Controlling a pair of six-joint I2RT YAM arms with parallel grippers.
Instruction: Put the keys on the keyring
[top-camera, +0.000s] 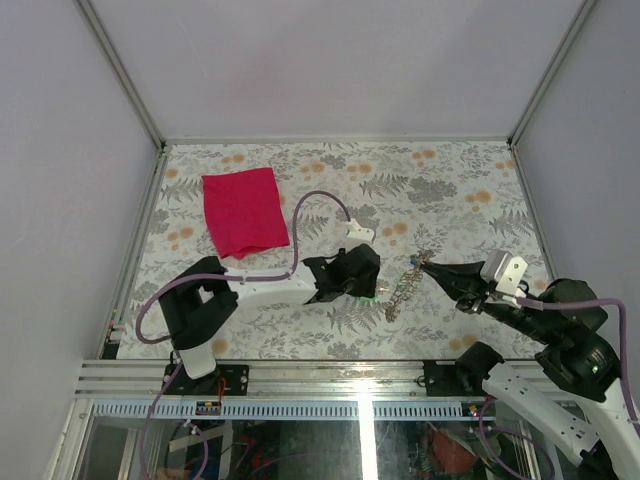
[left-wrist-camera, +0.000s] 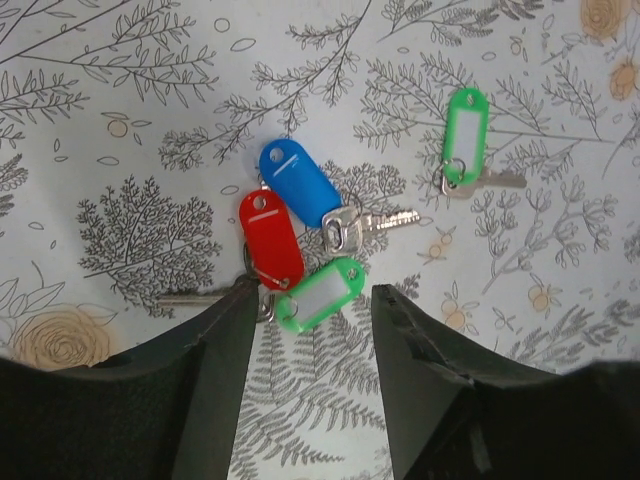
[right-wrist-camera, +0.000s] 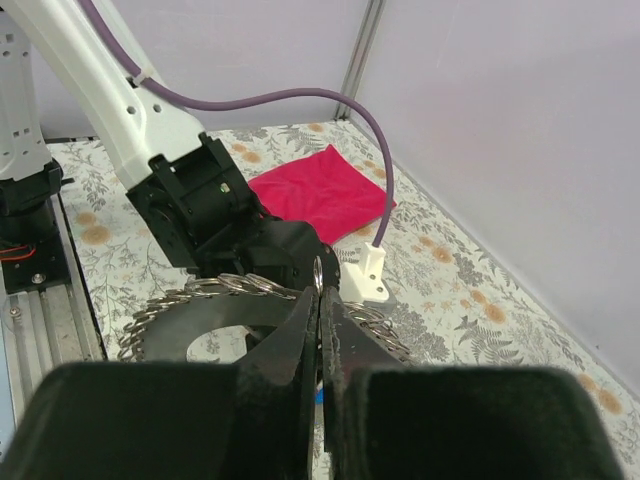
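At the near edge of the table (top-camera: 450, 190) the two arms rise from their bases, the left reaching right and the right reaching left, so that their tips come close together near the middle. The left gripper (left-wrist-camera: 315, 298) is released, its two dark fingers (left-wrist-camera: 225, 380) spread apart and hanging over a small cluster of keys on the leaf-patterned surface. The green-tagged key (left-wrist-camera: 320, 293) lies closest to the gap between the fingertips, though whether they touch it cannot be told. The red-tagged key (left-wrist-camera: 270, 238) lies just beside it, and the blue-tagged key (left-wrist-camera: 298, 182) is next beyond that, its silver blade pointing away to one side. A second green-tagged key (left-wrist-camera: 464, 137) lies well apart from these three, farther out past the fingertips. Just right of the left gripper, the right gripper (right-wrist-camera: 320, 300) is clenched on the rim of the keyring (right-wrist-camera: 200, 300), its fingers pressed together around the jagged coil. From above, the keyring (top-camera: 405, 285) shows edge-on as a slanted grey line running from the right gripper (top-camera: 428, 264) toward the near left; whether its low end rests on the table cannot be told. Farther back on the left, a magenta cloth (top-camera: 243, 210) lies flat.
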